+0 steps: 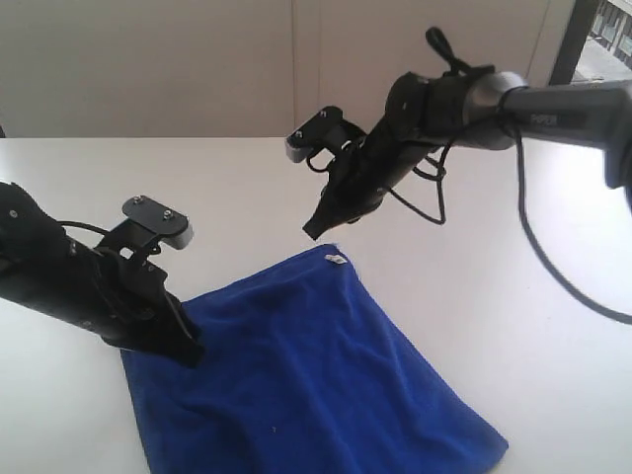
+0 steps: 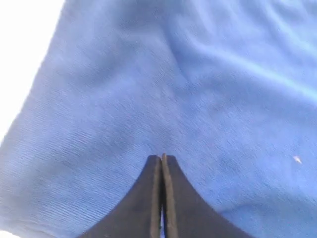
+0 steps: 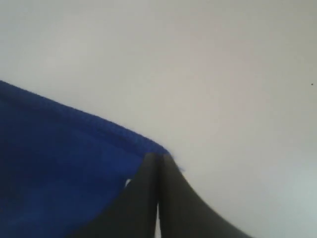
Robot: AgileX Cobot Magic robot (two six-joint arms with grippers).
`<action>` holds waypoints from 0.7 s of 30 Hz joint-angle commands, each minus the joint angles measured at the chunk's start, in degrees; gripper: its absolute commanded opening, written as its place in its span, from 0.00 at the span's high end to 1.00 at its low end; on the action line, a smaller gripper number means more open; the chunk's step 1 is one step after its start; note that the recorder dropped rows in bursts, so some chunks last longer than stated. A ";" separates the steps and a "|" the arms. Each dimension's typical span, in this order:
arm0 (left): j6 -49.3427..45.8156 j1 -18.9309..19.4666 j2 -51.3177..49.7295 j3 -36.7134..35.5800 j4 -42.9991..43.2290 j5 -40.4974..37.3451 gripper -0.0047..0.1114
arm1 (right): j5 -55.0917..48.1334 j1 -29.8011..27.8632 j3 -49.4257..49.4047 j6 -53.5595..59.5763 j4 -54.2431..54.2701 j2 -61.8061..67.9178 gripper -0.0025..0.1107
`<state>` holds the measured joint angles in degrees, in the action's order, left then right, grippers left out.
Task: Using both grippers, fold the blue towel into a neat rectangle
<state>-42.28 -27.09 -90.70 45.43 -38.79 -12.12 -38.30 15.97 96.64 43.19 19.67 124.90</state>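
Observation:
The blue towel [image 1: 316,365] lies spread on the white table [image 1: 513,296], lightly rumpled, with its small white tag [image 1: 336,260] at the far corner. My left gripper [image 1: 190,353] is low over the towel's left corner, jaws shut on a pinch of the cloth. In the left wrist view its tips [image 2: 162,157] point at the blue towel [image 2: 188,89]. My right gripper [image 1: 312,231] hangs shut just above the far corner, apart from the cloth. In the right wrist view it [image 3: 159,156] sits over the towel's corner edge [image 3: 74,148], with a sliver of the tag [image 3: 127,182] beside one finger.
A pale wall [image 1: 197,59] runs behind the table. A black cable [image 1: 553,267] loops down from the right arm over the table's right side. A dark frame [image 1: 573,39] stands at the back right. The towel's near corner [image 1: 494,444] reaches toward the picture's bottom edge.

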 commanded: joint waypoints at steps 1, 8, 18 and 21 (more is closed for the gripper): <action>0.00 0.14 -1.36 0.05 -0.07 4.74 0.96 | -11.63 -0.45 -0.04 0.67 0.12 -4.65 0.98; -0.91 1.89 -7.06 0.05 0.51 5.92 0.96 | -15.77 -0.45 -4.65 0.67 -0.42 -5.94 0.98; -7.10 6.71 -15.87 8.98 1.11 -0.78 0.96 | -15.41 -0.45 -7.43 0.67 -1.50 -6.32 0.98; -7.48 7.10 -18.95 13.64 1.88 -4.04 0.96 | -15.27 -0.45 -7.43 0.67 -1.99 -6.87 0.98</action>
<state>-48.71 -20.46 -106.11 55.85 -37.97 -13.35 -53.79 15.97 89.54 43.19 18.44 119.19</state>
